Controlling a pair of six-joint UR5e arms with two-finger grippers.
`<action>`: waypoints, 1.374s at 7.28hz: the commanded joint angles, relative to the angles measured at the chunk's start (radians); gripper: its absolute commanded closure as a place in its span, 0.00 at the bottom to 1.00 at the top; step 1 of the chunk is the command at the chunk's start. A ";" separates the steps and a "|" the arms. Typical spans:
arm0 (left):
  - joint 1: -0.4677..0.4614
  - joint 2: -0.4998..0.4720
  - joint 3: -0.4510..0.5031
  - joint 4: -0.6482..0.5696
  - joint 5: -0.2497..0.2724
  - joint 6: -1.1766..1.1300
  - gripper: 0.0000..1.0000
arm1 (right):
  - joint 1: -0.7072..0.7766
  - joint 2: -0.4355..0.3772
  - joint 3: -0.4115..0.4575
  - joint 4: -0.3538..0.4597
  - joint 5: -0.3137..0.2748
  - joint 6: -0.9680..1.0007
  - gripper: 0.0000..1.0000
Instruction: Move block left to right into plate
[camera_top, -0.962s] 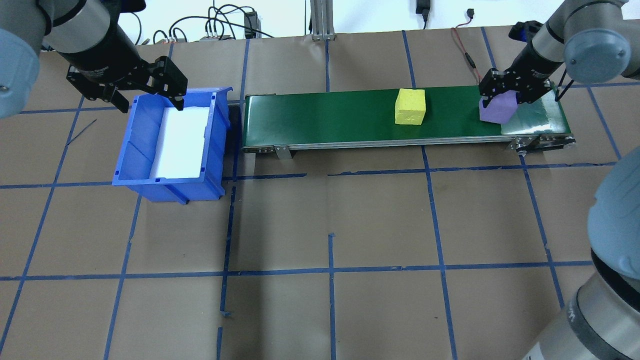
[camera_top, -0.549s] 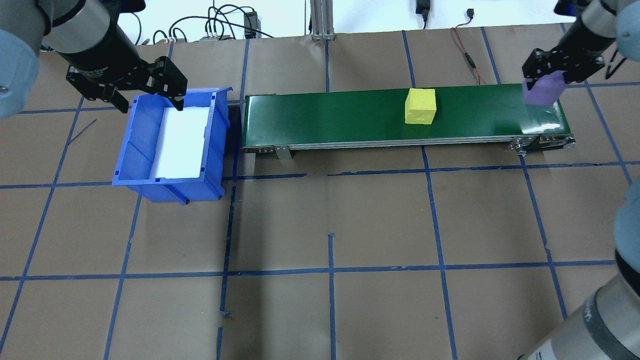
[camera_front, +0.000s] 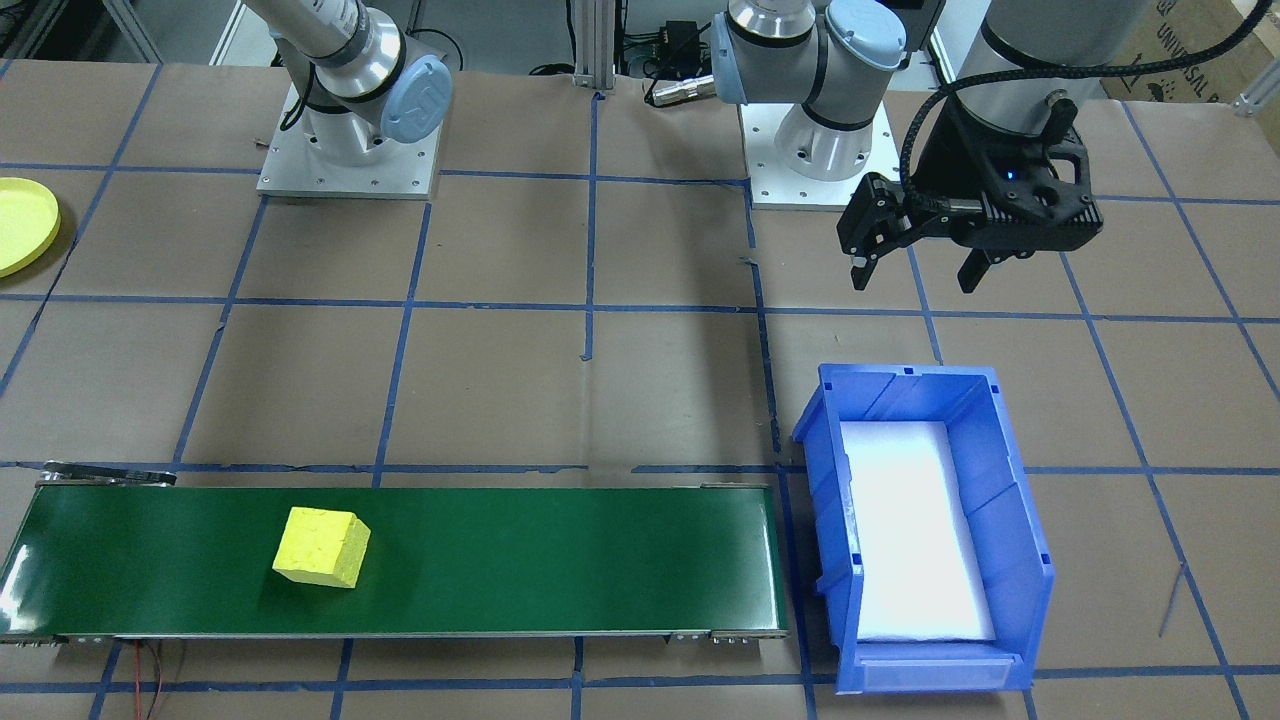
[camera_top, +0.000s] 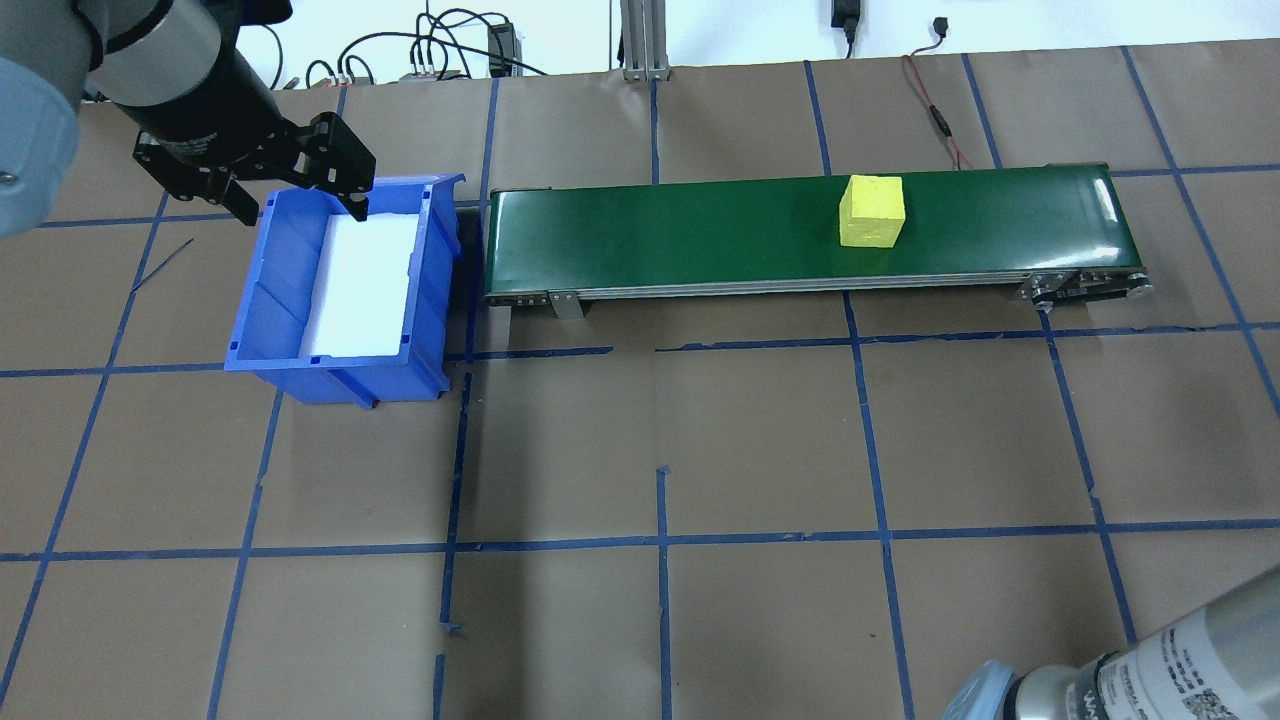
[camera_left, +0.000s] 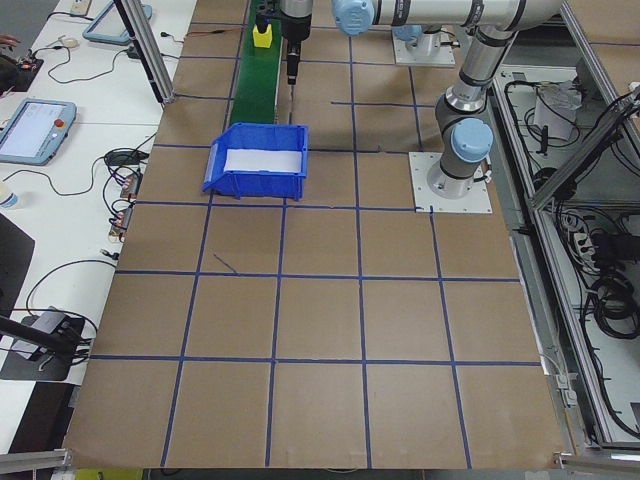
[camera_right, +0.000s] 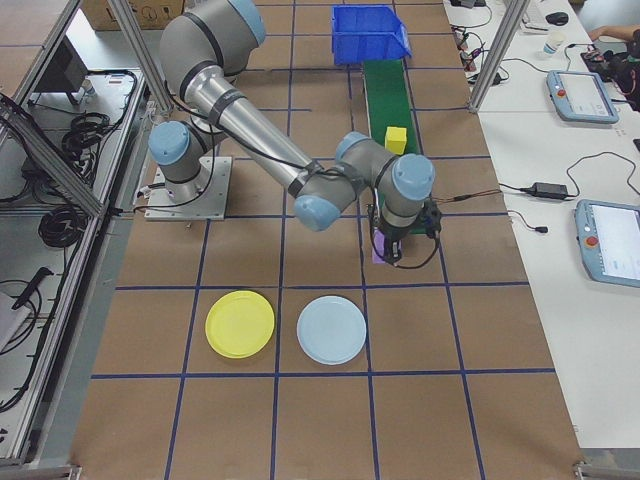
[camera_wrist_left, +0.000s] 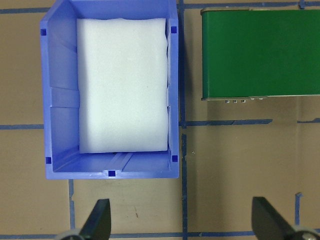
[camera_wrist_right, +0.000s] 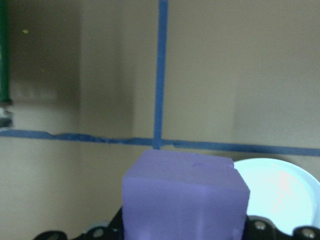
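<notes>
Overhead and front cameras face each other, sharing the green conveyor and blue bin.

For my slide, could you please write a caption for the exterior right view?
Right gripper carries a purple block from the conveyor toward two plates.

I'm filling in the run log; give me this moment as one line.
right gripper: holds purple block, off belt, near pale blue plate | left gripper: open by blue bin | yellow block: on conveyor

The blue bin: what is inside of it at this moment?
The blue bin holds only a white foam-like pad covering most of its floor; no block lies on it. What is beneath the pad cannot be seen. The left gripper hangs open beside the bin, empty.
</notes>
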 joint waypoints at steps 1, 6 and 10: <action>0.000 0.000 0.000 -0.002 0.000 0.000 0.00 | -0.136 0.079 0.011 -0.017 -0.008 -0.169 0.65; 0.000 0.000 0.000 -0.002 0.001 0.000 0.00 | -0.199 0.108 0.029 -0.089 0.005 -0.207 0.01; -0.002 0.000 0.000 -0.003 0.014 -0.009 0.00 | -0.043 -0.010 -0.017 0.041 0.092 -0.018 0.00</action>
